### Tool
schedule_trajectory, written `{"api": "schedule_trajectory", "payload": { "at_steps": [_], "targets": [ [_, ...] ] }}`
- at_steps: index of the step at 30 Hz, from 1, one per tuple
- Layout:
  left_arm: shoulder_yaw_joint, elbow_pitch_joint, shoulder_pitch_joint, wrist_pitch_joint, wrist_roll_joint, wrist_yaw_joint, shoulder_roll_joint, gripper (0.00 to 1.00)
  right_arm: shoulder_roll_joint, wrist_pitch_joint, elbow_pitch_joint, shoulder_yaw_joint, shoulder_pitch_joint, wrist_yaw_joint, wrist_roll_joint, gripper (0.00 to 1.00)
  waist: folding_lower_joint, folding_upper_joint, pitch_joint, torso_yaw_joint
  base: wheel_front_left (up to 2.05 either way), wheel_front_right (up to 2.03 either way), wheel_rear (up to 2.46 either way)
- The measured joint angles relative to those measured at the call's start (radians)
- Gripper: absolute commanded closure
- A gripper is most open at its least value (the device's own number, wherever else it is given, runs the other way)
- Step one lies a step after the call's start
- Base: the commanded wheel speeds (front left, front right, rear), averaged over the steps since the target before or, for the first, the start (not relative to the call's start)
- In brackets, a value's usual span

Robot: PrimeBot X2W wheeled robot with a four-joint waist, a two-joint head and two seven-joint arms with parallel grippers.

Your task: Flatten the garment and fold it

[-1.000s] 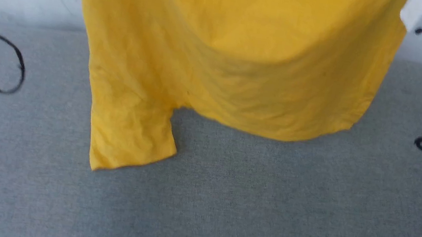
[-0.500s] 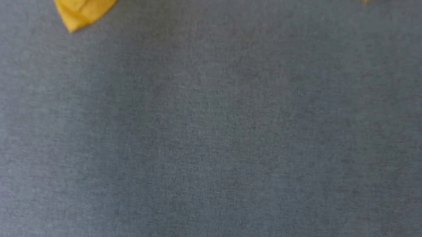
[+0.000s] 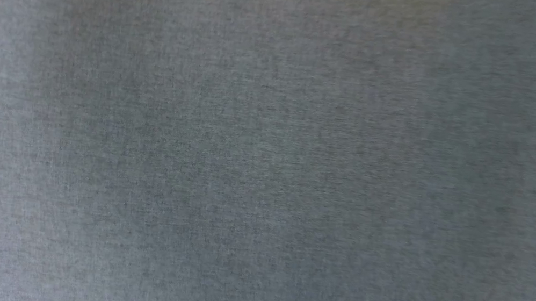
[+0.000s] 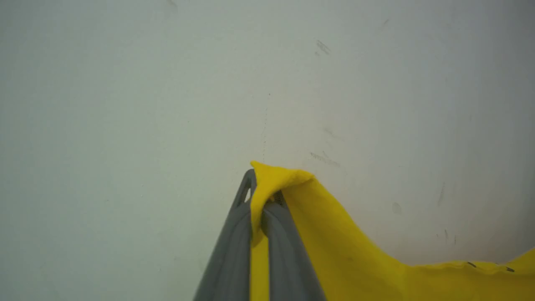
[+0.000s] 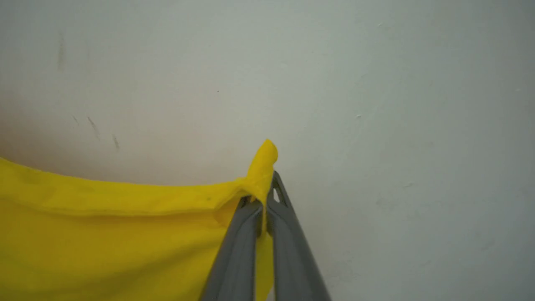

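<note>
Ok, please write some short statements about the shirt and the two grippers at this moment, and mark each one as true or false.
1. The left gripper is shut on the shirt. True.
2. The right gripper is open and holds nothing. False: it is shut on a pinch of the shirt's edge.
3. The shirt is yellow. True.
4. The shirt lies spread flat on the grey surface. False: both grippers hold it up by its edge.
5. A pale wall is behind the held edge. True.
</note>
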Motion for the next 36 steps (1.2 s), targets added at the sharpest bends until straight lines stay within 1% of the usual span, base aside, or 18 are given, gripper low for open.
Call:
{"api": "schedule_trajectory", "payload": {
  "at_steps": [3,6,8,11,15,17,21,23,26,31,36],
  "targets": [
    [0.016,-0.006,0.053,-0.029,-0.028,-0.010,0.002,1.00,-0.003,-0.047,0.002,0.027,0.000,0.000,0.012,1.00,0.0000,0.0000,0.034,0.016,0.00,0.00,0.00],
    [0.028,-0.038,0.148,-0.046,-0.046,-0.023,0.010,1.00,-0.010,-0.090,-0.016,0.071,0.040,0.000,0.056,1.00,0.0000,0.0000,0.046,0.036,0.00,0.00,0.00],
    [0.040,-0.076,0.233,-0.053,-0.056,-0.026,0.022,1.00,-0.015,-0.109,-0.046,0.097,0.102,0.000,0.106,1.00,0.0000,0.0000,0.039,0.043,0.00,0.00,0.00],
    [0.067,-0.155,0.394,-0.058,-0.086,-0.025,0.039,1.00,-0.046,-0.114,-0.131,0.127,0.243,0.000,0.191,1.00,-0.0003,0.0000,0.013,0.053,0.00,0.00,0.00],
    [0.105,-0.296,0.646,-0.062,-0.112,0.018,0.063,1.00,-0.099,-0.079,-0.294,0.125,0.487,0.000,0.287,1.00,-0.0004,0.0000,-0.040,0.061,0.00,0.00,0.00],
    [0.118,-0.373,0.777,-0.062,-0.117,0.056,0.073,1.00,-0.114,-0.049,-0.398,0.096,0.626,0.000,0.323,1.00,-0.0004,0.0000,-0.073,0.061,0.00,0.00,0.00],
    [0.146,-0.506,1.022,-0.062,-0.121,0.135,0.081,1.00,-0.107,-0.003,-0.575,0.014,0.884,0.000,0.363,1.00,-0.0006,0.0000,-0.144,0.059,0.00,0.00,0.00],
    [0.157,-0.553,1.135,-0.062,-0.134,0.166,0.084,1.00,-0.083,0.015,-0.634,-0.021,0.995,0.000,0.385,1.00,-0.0006,0.0000,-0.178,0.058,0.00,0.00,0.00],
    [0.153,-0.597,1.294,-0.052,-0.160,0.186,0.084,1.00,-0.056,0.041,-0.686,-0.044,1.146,0.000,0.402,1.00,-0.0007,0.0000,-0.228,0.056,0.00,0.00,0.00],
    [0.118,-0.646,1.506,0.016,-0.191,0.200,0.096,1.00,-0.034,0.092,-0.720,-0.057,1.350,0.000,0.435,1.00,-0.0006,0.0000,-0.304,0.055,0.00,0.00,0.00],
    [0.080,-0.685,1.652,0.123,-0.237,0.203,0.138,1.00,-0.022,0.150,-0.730,-0.075,1.483,0.000,0.489,1.00,-0.0005,0.0000,-0.371,0.055,0.00,0.00,0.00]
  ]
}}
